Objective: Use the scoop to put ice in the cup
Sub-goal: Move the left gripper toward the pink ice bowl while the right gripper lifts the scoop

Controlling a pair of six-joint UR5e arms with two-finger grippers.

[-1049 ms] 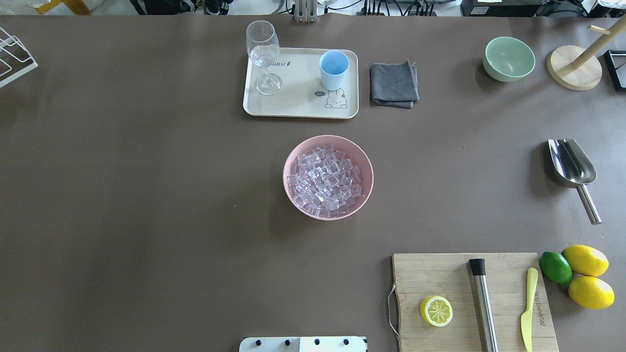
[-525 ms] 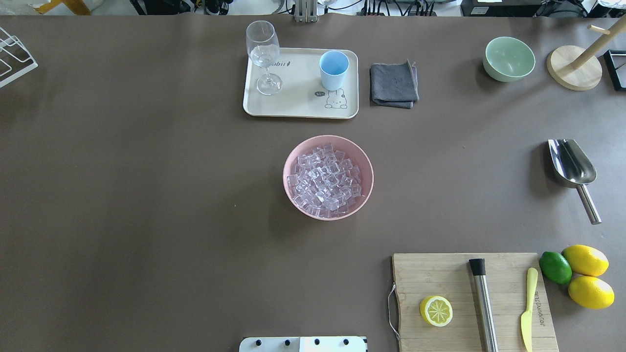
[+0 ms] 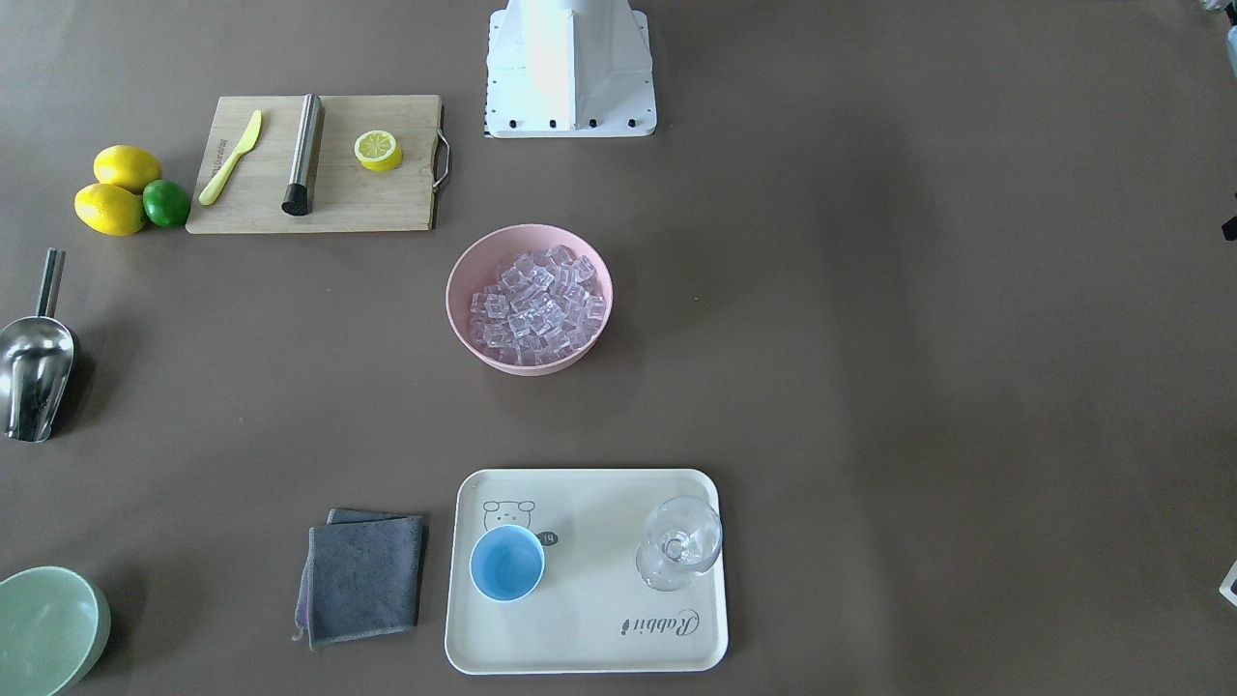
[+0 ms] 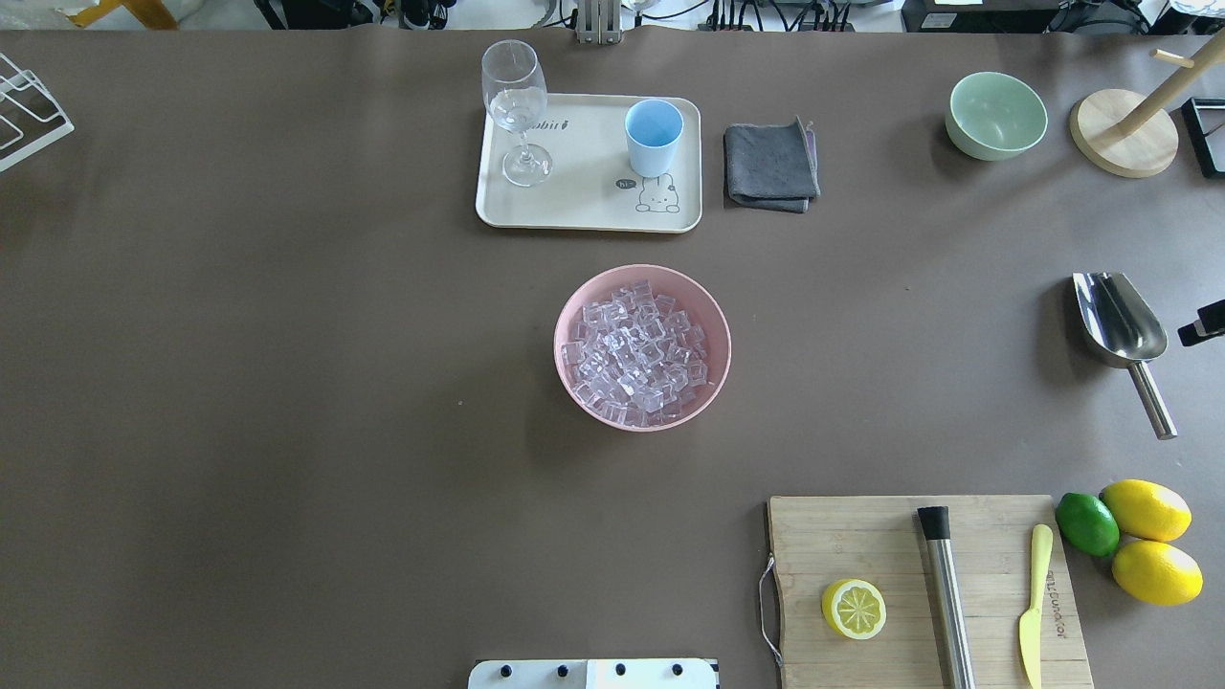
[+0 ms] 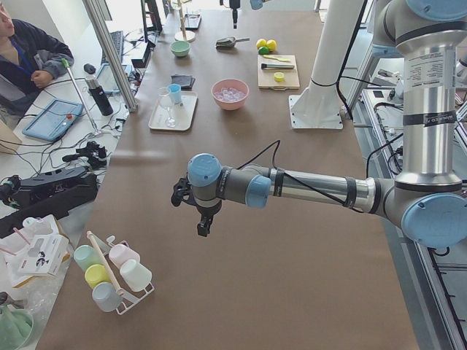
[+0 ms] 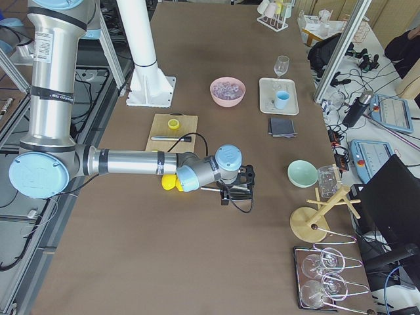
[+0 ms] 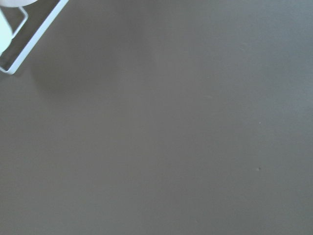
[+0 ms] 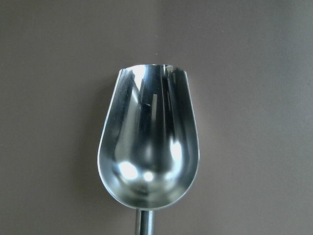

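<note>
The steel scoop (image 4: 1120, 321) lies flat on the table at my far right, handle toward me; the right wrist view (image 8: 149, 147) looks straight down into its empty bowl. The ice (image 4: 636, 349) fills a pink bowl (image 4: 558, 344) at the table's middle. The light-blue cup (image 4: 654, 134) stands empty on a cream tray (image 4: 584, 196) behind the bowl. A black part of my right gripper (image 4: 1204, 333) shows at the edge just right of the scoop; I cannot tell how its jaws stand. My left gripper (image 5: 202, 226) hangs over bare table far to the left; I cannot tell how its jaws stand either.
A wine glass (image 4: 517, 105) shares the tray. A grey cloth (image 4: 770, 165), a green bowl (image 4: 995, 115) and a wooden stand (image 4: 1124, 134) lie at the back right. A cutting board (image 4: 861, 536) with half lemon, steel rod and knife is near right, beside lemons and a lime (image 4: 1086, 523).
A black part of my right gripper has come into the overhead view at the right edge, beside the scoop. Nothing on the table has moved.
</note>
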